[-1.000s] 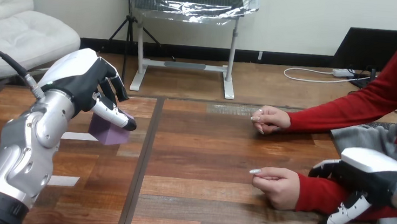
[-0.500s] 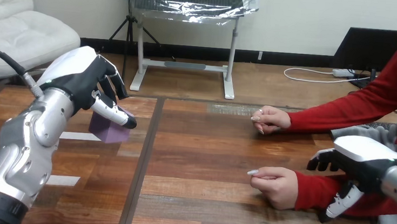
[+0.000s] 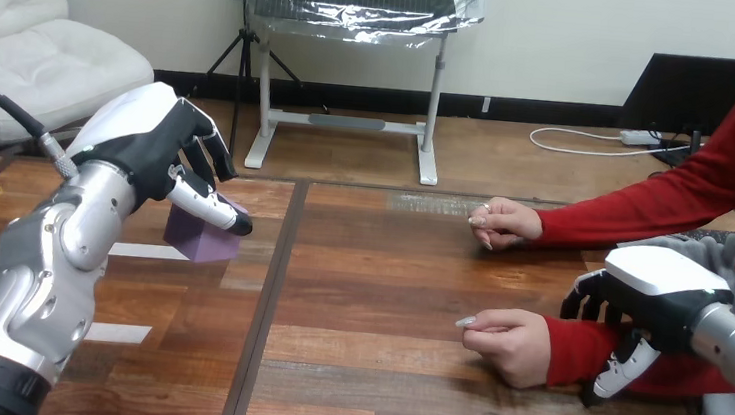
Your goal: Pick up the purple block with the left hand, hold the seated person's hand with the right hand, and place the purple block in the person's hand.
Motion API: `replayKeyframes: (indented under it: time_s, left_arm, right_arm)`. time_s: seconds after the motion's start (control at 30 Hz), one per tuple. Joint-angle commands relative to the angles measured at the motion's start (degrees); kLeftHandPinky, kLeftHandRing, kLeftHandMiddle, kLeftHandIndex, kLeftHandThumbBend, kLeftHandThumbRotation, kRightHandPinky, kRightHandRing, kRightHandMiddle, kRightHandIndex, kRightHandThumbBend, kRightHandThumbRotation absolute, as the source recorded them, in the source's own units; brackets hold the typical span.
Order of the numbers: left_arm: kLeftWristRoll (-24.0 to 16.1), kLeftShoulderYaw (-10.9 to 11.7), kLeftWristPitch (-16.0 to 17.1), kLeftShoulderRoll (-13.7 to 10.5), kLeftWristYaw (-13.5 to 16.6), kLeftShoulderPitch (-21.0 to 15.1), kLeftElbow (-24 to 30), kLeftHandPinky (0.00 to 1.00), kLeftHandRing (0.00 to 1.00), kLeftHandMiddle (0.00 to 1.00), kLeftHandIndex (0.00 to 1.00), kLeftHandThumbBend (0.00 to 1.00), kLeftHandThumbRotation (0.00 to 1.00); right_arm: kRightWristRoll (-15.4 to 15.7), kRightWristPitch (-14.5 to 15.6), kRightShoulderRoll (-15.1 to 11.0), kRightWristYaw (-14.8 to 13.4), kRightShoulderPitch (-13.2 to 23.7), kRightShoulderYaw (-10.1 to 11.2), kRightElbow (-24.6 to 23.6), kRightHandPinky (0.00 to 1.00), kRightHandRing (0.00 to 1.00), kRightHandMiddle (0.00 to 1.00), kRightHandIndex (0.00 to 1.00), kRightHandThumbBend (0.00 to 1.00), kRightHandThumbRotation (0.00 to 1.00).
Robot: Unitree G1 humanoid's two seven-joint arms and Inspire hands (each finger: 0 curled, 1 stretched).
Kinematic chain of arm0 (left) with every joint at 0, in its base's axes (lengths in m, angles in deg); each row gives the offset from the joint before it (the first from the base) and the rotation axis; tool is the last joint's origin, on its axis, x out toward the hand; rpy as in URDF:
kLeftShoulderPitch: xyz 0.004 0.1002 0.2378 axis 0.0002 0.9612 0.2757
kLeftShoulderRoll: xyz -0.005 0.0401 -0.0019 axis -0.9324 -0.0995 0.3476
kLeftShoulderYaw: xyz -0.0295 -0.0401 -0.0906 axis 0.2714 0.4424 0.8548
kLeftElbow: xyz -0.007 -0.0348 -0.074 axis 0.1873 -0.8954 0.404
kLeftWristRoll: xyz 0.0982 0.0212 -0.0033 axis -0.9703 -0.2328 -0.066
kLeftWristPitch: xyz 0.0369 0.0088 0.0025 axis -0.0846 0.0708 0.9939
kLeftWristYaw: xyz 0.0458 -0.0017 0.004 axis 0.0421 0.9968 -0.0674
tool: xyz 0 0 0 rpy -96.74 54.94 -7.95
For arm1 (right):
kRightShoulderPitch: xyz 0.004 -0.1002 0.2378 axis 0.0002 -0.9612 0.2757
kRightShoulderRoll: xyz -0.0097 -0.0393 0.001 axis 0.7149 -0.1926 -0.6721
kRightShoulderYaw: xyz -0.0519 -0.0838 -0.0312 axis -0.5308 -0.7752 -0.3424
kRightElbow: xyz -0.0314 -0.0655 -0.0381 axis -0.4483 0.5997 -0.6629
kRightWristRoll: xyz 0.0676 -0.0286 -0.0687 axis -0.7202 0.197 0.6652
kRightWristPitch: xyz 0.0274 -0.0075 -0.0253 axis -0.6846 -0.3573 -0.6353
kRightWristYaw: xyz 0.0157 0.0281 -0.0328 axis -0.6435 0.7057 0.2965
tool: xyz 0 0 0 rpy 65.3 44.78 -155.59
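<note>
purple block (image 3: 196, 239) was gripped by left hand (image 3: 151, 145), thumb laid across its near face, fingers curled behind; it was held at the left side of the table (image 3: 388, 270), well apart from the person; whether it was clear of the surface could not be told; right hand (image 3: 652, 293) was placed over the red sleeve (image 3: 577, 348) just behind person's near hand (image 3: 514, 346); whether it was closed on the wrist could not be told; person's far hand (image 3: 505, 223) was rested further back.

Likely risks: near hand was curled and palm-down, so no cup was offered, and a released block would probably roll off; grip looked high on the block, so slip could be expected on the long carry; contact on sleeve cloth could slide.
</note>
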Motion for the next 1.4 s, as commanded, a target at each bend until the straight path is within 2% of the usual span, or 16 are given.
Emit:
replayKeyframes:
  time_s: [0.0, 0.2, 0.23, 0.27, 0.47, 0.97, 1.2, 1.37]
  left_arm:
    - [0.13, 1.52, 0.66, -0.98, 0.28, -1.66, 3.48, 0.31, 0.37, 0.43, 0.43, 0.82, 0.0]
    - [0.2, 1.51, 0.54, -0.98, 0.21, -1.71, 3.7, 0.31, 0.37, 0.43, 0.43, 0.82, 0.0]
    - [0.24, 1.53, 0.59, -0.99, 0.22, -1.69, 3.73, 0.31, 0.37, 0.43, 0.43, 0.82, 0.0]
    - [0.27, 1.54, 0.62, -0.99, 0.22, -1.69, 3.77, 0.31, 0.37, 0.43, 0.43, 0.82, 0.0]
    - [0.35, 1.59, 0.05, -0.87, -0.01, -1.76, 4.11, 0.31, 0.37, 0.43, 0.43, 0.82, 0.0]
    - [0.24, 1.58, -0.72, -0.87, -0.16, -1.86, 4.75, 0.31, 0.37, 0.43, 0.43, 0.81, 0.0]
    - [0.37, 1.7, -0.67, -0.84, -0.05, -1.89, 4.77, 0.31, 0.38, 0.44, 0.43, 0.81, 0.0]
    - [0.41, 1.73, -0.57, -0.84, 0.01, -1.95, 4.67, 0.31, 0.38, 0.43, 0.43, 0.81, 0.0]
  right_arm:
    - [1.08, -0.39, 2.17, -0.61, 1.14, -2.36, 2.67, 0.48, 0.57, 0.63, 0.64, 0.95, 0.18]
    - [0.55, -0.61, 2.66, -0.66, 1.48, -2.7, 3.71, 0.35, 0.44, 0.53, 0.58, 0.9, 0.17]
    - [0.46, -0.79, 2.72, -0.9, 1.48, -2.7, 3.91, 0.29, 0.38, 0.47, 0.55, 0.89, 0.16]
    - [0.39, -0.91, 2.76, -1.06, 1.49, -2.72, 4.05, 0.27, 0.35, 0.45, 0.53, 0.89, 0.16]
    - [-0.17, -0.9, 3.21, -0.75, 1.82, -2.71, 5.22, 0.18, 0.25, 0.35, 0.45, 0.88, 0.14]
    - [-0.55, -0.04, 3.96, -0.19, 2.46, -3.15, 7.19, 0.1, 0.15, 0.23, 0.27, 0.9, 0.2]
    - [-1.01, 0.07, 4.09, 0.33, 2.69, -2.95, 7.45, 0.08, 0.14, 0.21, 0.24, 0.91, 0.21]
    - [-1.72, -0.35, 3.96, 0.54, 2.62, -2.51, 7.29, 0.1, 0.16, 0.23, 0.25, 0.9, 0.21]
